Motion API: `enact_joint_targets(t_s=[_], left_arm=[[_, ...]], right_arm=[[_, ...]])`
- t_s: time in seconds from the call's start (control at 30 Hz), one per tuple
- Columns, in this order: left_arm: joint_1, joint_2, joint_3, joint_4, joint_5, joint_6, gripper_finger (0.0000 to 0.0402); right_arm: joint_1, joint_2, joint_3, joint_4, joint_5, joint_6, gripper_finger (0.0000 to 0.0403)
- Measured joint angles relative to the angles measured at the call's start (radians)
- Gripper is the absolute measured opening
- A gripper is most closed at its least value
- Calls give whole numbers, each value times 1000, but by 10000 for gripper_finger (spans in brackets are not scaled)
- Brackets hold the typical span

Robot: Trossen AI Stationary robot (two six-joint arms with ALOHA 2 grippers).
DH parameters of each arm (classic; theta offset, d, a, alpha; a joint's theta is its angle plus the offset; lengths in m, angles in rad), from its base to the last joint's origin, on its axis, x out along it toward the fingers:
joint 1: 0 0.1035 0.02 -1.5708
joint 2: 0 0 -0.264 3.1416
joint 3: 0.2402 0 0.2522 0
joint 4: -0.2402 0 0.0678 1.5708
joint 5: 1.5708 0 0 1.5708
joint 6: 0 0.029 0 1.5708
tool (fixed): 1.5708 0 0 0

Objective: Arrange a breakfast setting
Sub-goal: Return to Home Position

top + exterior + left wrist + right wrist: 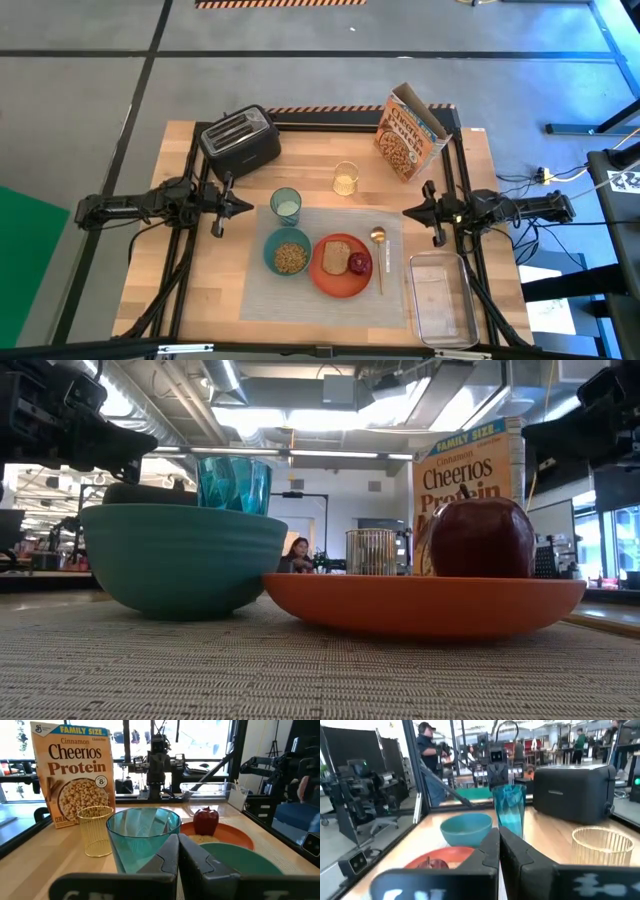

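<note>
A grey placemat (260, 290) lies mid-table. On it stand a teal bowl (289, 254) of cereal, an orange plate (333, 281) bearing a toast slice (335, 254) and a small red fruit (359, 263), a translucent teal cup (286, 205) and a gold spoon (379, 258). My left gripper (246, 206) is shut and empty, left of the cup, clear of it. My right gripper (409, 212) is shut and empty, right of the placemat's far corner.
A black toaster (240, 139) stands far left. A gold wire cup (345, 178) and a Cheerios box (408, 132) stand at the far side. A clear plastic tray (441, 297) lies right of the placemat. People show in the room beyond.
</note>
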Motion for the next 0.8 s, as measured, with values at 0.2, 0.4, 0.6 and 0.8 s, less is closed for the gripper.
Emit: enact_joint_targets(t_s=[0.2, 0.4, 0.6, 0.8], left_arm=[[0, 0, 0, 0, 0, 0, 0], [0, 0, 0, 0, 0, 0, 0], [0, 0, 0, 0, 0, 0, 0], [0, 0, 0, 0, 0, 0, 0]], right_arm=[[0, 1, 0, -42, -7, 2, 1], [0, 1, 0, -44, -9, 2, 1], [0, 1, 0, -46, -8, 2, 1], [0, 1, 0, -47, -9, 2, 1]])
